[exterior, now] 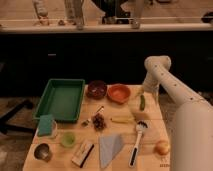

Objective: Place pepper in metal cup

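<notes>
The pepper (142, 102), small and dark green, lies on the wooden table (150, 127) at the right, just past the orange bowl. My gripper (142, 94) hangs at the end of the white arm (165, 82), right over the pepper's far end; I cannot tell whether it touches it. The metal cup (42, 151) stands upright at the table's front left corner, far from the gripper, with the light-green cup (67, 139) to its right.
A green tray (62, 97) is at the back left, with a dark-brown bowl (96, 89) and an orange bowl (119, 93) beside it. A thin yellow item (121, 120), white brush (137, 142), grey cloth (110, 147), teal sponge (46, 125) and round fruit (161, 147) lie in front.
</notes>
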`<control>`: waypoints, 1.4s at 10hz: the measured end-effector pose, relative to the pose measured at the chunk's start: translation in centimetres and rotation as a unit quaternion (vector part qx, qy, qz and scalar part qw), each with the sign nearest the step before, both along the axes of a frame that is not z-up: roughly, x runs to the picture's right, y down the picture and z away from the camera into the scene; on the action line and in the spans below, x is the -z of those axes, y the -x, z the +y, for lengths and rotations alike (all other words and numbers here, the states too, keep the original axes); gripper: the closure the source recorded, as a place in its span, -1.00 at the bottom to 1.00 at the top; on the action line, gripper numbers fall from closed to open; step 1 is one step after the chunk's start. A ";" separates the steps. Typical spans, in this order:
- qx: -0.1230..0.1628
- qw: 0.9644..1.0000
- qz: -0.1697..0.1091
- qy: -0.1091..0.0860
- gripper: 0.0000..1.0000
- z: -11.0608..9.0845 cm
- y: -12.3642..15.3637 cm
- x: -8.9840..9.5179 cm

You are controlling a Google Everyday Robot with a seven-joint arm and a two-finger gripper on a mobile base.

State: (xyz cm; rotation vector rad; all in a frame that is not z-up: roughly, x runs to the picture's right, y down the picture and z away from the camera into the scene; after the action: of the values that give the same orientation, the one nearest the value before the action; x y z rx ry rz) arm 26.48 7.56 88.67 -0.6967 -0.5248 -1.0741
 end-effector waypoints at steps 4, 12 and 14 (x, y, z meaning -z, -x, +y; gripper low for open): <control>0.021 1.000 0.011 0.012 -0.60 1.1 0.1 -1.3; 0.044 0.997 0.048 -0.029 -0.60 1.5 -0.5 -2.7; 0.041 0.998 0.042 -0.006 -0.60 1.7 -0.4 -3.8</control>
State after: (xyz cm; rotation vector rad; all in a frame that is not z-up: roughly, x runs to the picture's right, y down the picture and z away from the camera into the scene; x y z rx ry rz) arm 26.93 9.28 92.51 -0.7546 -0.4206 -1.1190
